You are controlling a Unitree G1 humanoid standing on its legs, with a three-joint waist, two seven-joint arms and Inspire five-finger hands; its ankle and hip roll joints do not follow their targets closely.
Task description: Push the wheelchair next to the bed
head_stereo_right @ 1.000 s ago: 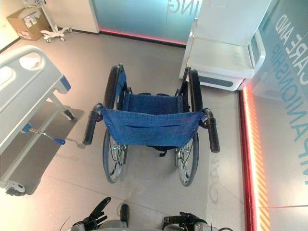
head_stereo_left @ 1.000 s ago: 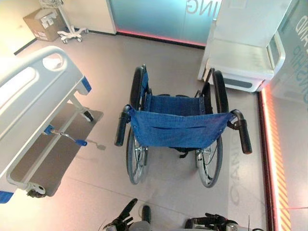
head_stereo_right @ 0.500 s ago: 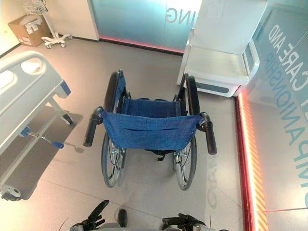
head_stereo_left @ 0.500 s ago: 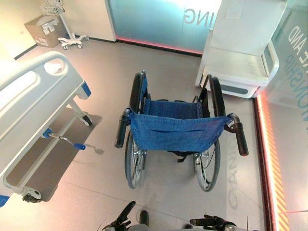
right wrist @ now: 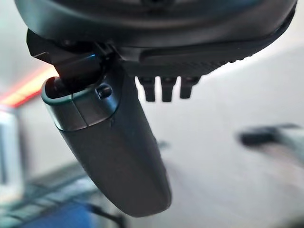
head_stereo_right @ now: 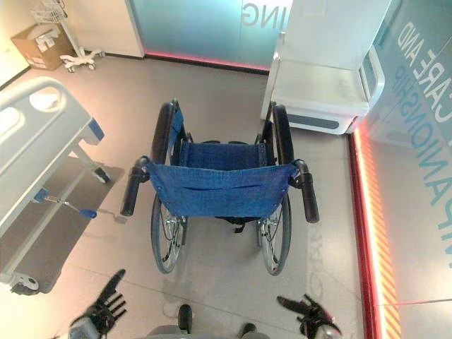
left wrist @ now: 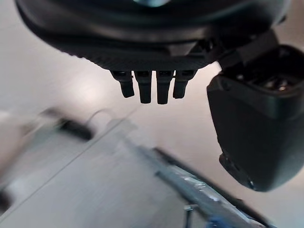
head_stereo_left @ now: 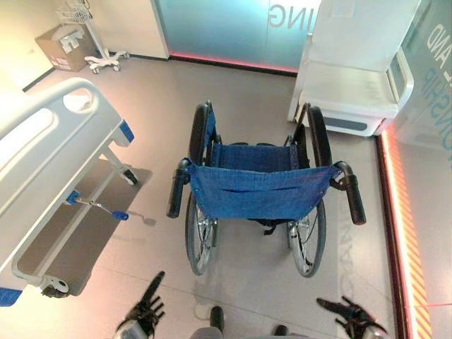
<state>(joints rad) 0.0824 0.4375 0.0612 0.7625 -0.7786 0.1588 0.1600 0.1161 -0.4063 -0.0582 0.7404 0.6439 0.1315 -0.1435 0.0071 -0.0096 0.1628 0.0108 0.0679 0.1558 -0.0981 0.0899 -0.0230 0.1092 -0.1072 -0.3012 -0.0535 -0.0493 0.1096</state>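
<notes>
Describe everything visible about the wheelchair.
The wheelchair stands upright on the grey floor, its back toward the camera. It has a blue fabric backrest and seat, black armrests, two black push handles and spoked wheels with dark tyres. The seat is unoccupied. The bed stands apart to its left. Both hands, left hand and right hand, are open, touching nothing.

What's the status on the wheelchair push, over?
Both hands open, left hand and right hand short of the push handles. Wheelchair ungrasped, apart from bed. Floor between them looks passable.
</notes>
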